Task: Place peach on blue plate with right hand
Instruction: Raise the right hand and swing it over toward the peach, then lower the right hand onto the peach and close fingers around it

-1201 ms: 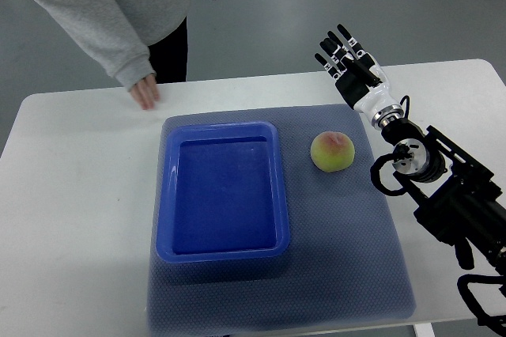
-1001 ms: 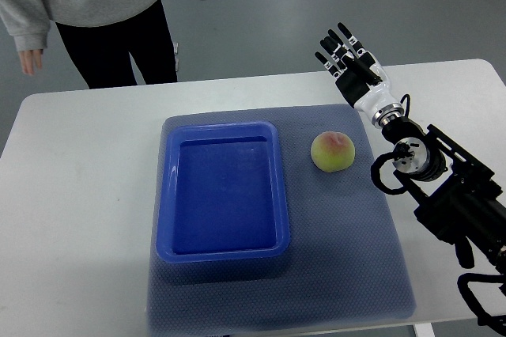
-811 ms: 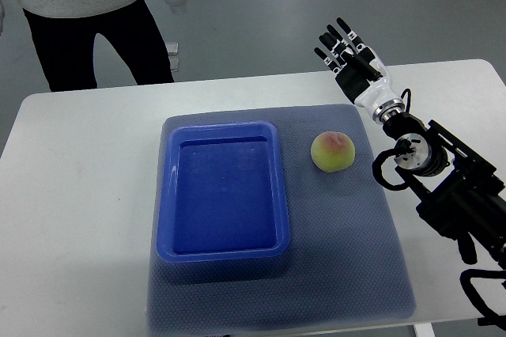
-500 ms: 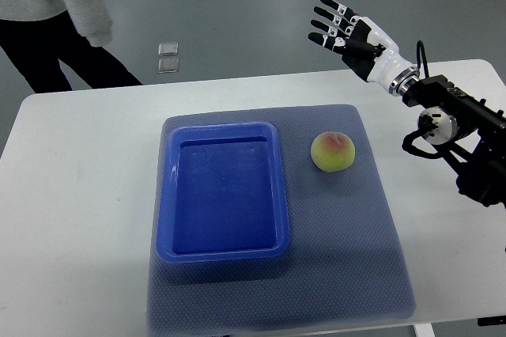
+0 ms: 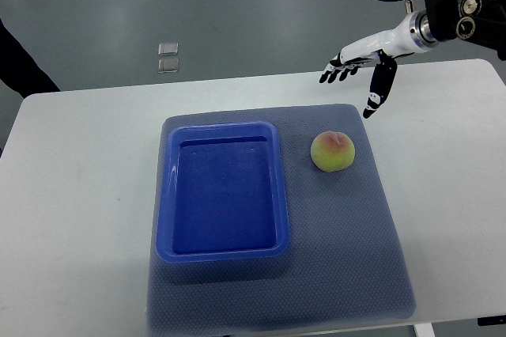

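A yellow-green peach (image 5: 333,151) with a pink blush lies on the blue-grey mat (image 5: 348,226), just right of the blue plate (image 5: 224,254), a deep rectangular tray that holds nothing. My right hand (image 5: 357,73) hangs in the air above the table's far edge, up and right of the peach. Its fingers (image 5: 336,68) are spread and hold nothing, with the thumb (image 5: 373,96) pointing down. The arm comes in from the top right corner. The left arm is out of view.
The mat lies on a white table (image 5: 79,195). Two small square items (image 5: 166,55) lie on the grey floor beyond the table. A sliver of a person's dark clothing (image 5: 20,68) shows at the far left edge.
My right arm has swung down and away to the top right, the hand turning palm-down above the far edge. The person has walked off to the left, nearly out of view.
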{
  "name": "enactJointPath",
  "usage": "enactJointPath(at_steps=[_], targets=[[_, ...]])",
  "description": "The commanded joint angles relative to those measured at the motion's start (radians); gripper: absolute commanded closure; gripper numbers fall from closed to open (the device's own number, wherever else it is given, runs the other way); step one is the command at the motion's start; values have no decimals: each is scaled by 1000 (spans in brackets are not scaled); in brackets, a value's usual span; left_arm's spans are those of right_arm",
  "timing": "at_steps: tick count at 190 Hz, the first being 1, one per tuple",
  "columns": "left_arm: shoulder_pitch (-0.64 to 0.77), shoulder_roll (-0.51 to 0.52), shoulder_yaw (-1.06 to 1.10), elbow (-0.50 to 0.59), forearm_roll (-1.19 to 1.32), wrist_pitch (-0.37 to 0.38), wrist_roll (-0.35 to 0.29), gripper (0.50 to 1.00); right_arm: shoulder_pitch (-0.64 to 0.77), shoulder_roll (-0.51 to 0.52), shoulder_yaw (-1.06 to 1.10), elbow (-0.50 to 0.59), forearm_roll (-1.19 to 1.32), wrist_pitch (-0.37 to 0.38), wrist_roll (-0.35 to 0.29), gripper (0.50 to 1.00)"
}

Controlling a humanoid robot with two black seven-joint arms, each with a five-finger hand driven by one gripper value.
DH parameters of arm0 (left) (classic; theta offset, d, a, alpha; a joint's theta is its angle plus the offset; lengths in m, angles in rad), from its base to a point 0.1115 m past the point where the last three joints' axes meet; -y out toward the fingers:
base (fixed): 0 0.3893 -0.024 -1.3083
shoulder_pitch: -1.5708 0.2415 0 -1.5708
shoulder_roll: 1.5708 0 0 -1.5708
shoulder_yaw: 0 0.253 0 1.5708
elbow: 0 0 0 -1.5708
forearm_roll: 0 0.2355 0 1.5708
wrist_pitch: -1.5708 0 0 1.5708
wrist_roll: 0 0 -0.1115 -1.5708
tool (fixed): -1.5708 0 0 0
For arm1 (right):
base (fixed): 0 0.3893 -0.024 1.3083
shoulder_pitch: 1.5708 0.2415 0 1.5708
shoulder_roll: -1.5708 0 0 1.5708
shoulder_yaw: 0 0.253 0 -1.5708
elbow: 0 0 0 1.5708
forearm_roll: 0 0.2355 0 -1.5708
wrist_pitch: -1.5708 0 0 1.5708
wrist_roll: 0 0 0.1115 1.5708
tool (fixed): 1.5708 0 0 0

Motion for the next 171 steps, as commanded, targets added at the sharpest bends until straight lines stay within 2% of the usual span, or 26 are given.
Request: enactJointPath(at_steps=[1, 45, 58, 69, 71, 76, 121, 122, 126, 171], targets=[[0, 0, 0, 0, 0, 0, 0, 500, 38, 21, -42, 21, 1, 1, -68, 570], [0, 0, 0, 0, 0, 0, 0, 500, 20, 53, -41, 28, 11, -23, -64, 570], [0, 0, 0, 2, 0, 0, 0, 500, -31, 72, -41, 25, 9, -65, -61, 570], [0, 0, 0, 2, 0, 0, 0, 500, -31, 72, -41, 25, 9, -65, -61, 570], [0, 0, 0, 2, 0, 0, 0, 500, -59, 87, -41, 19, 7, -94, -61, 572], [0, 0, 0, 2, 0, 0, 0, 500, -69, 89, -39, 18, 7, -103, -59, 572], [0, 0, 0, 2, 0, 0, 0, 500, -120, 92, -30, 15, 4, -129, -45, 572], [0, 0, 0, 2, 0, 0, 0, 500, -137, 96, -18, 15, 4, -158, -42, 572], [0, 0, 0, 2, 0, 0, 0, 500, -143, 98, -15, 15, 4, -164, -41, 572], [0, 0, -1, 5, 0, 0, 0, 500, -192, 106, -3, 7, 1, -195, -33, 572]])
